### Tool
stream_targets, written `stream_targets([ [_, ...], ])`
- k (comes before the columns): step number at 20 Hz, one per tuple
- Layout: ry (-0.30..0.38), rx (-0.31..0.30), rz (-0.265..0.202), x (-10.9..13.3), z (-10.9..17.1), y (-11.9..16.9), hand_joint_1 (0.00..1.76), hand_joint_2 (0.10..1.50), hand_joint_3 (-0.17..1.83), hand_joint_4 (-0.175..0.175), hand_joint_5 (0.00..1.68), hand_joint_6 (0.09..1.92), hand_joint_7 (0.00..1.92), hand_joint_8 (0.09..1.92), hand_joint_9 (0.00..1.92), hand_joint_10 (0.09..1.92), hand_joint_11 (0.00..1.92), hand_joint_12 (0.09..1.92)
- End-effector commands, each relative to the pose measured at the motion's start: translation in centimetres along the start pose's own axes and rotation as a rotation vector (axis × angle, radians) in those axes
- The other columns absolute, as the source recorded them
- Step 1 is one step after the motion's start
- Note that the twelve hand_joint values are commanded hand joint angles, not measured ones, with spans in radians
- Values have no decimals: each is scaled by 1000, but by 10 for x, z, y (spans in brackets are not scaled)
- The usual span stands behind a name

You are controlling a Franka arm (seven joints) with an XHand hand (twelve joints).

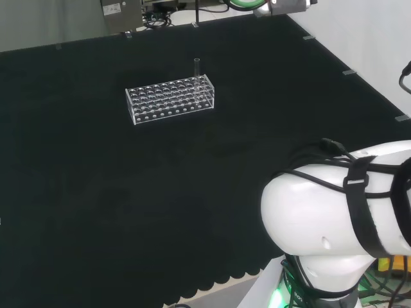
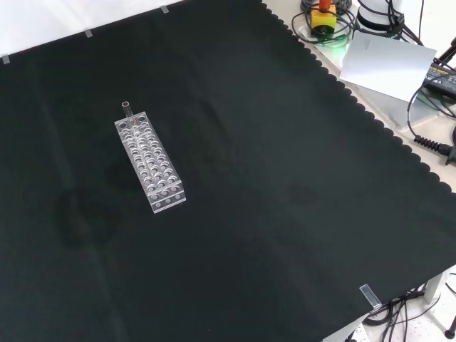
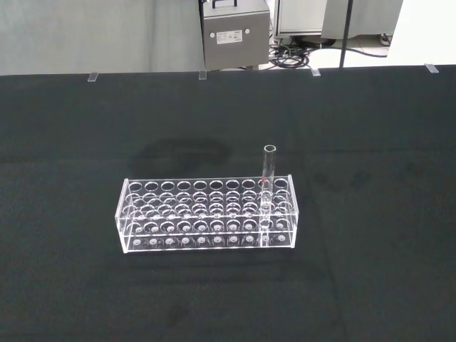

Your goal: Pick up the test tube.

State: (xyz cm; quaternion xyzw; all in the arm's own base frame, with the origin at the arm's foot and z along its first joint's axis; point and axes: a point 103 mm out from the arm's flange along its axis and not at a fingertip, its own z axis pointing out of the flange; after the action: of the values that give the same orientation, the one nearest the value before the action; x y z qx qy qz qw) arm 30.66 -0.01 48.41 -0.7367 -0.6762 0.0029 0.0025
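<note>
Rack (image 3: 206, 216) (clear) holds one upright test tube (image 3: 268, 187); robot hand's state: cannot tell.

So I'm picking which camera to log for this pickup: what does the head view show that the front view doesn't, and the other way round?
Head view alone: the arm's big white link at the lower right, and a grey box beyond the cloth's far edge. Seen more fully in the front view: a yellow and red device, a grey sheet and cables off the cloth's scalloped edge. Both: the clear rack on the black cloth, with one test tube upright at one end of it.
</note>
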Motion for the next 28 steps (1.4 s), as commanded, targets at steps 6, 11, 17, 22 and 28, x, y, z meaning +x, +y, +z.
stream_targets([
  [6,-11,9,-10,2,2,12,537,796,385,-3,2,87,1,166,2,495,1,1378],
  [11,-18,34,-35,8,8,36,536,803,370,-4,0,87,0,169,0,504,0,1383],
  [17,-28,50,-50,11,16,78,551,830,307,-12,5,87,0,325,0,654,0,1450],
  [22,-35,79,-53,9,29,114,562,839,284,-16,21,87,0,399,0,733,0,1491],
  [28,-15,127,-31,-1,48,152,580,845,268,-23,46,87,0,575,0,832,0,1539],
])
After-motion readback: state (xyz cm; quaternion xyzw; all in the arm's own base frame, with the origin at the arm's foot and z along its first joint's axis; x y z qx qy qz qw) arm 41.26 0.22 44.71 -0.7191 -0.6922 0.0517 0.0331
